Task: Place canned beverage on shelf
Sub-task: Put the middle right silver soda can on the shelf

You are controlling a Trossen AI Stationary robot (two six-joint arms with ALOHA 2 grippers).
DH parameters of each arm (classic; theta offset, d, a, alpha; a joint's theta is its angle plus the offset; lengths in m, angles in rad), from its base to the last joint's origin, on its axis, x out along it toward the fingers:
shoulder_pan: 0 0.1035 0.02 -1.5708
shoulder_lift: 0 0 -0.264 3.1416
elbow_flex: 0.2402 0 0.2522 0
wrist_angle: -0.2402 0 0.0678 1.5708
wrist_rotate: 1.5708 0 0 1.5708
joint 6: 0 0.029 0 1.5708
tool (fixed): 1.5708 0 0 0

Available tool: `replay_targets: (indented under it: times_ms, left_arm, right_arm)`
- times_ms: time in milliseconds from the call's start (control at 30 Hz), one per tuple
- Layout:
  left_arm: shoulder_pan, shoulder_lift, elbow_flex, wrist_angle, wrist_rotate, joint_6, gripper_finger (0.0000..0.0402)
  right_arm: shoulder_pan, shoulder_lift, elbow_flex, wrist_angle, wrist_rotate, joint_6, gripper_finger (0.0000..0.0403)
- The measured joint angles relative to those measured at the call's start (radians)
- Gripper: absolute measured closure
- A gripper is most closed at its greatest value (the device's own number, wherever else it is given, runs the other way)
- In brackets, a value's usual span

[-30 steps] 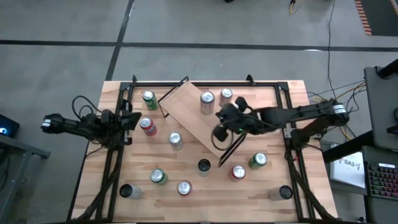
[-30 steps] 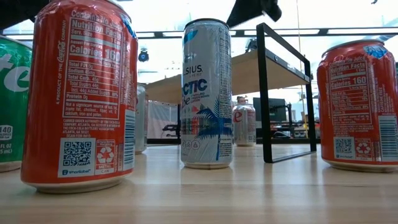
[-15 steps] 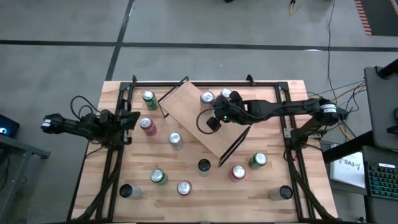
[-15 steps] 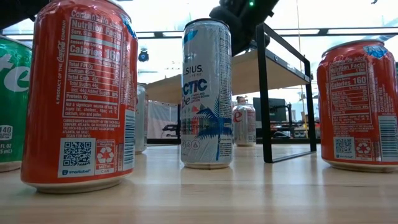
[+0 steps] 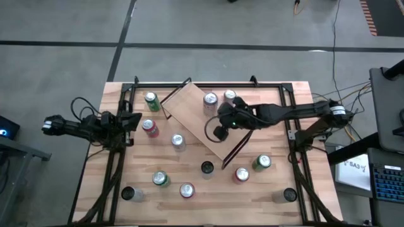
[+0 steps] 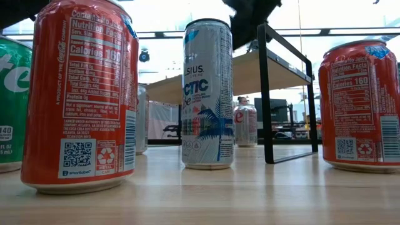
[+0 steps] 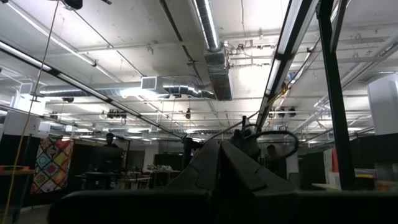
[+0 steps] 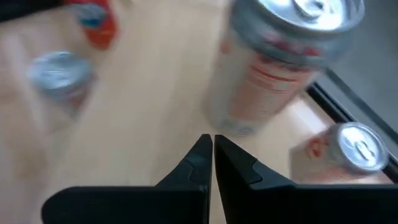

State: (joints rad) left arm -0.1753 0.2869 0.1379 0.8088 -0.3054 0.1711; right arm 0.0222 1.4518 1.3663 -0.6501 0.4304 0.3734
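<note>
The shelf (image 5: 201, 123) runs diagonally from far left to near right across the worktop (image 5: 278, 176), bearing one upright silver can (image 5: 210, 99). The right gripper (image 5: 219, 133) hovers above its board, jaws together, apparently empty. The left gripper (image 5: 135, 120) waits at the left edge, jaws together.
</note>
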Motion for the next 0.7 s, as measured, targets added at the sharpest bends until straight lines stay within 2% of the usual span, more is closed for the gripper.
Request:
replay_targets:
  times_ms: [233,700]
  left_arm:
    - [0.0,-0.001,0.0,0.018,-0.001,0.005,0.0401]
    - [0.0,0.001,0.013,0.013,-0.001,0.026,0.0401]
  right_arm:
    - [0.099,-0.012,0.0,0.196,-0.004,-0.13,0.0394]
    - [0.146,-0.013,-0.004,0.207,-0.003,-0.166,0.0394]
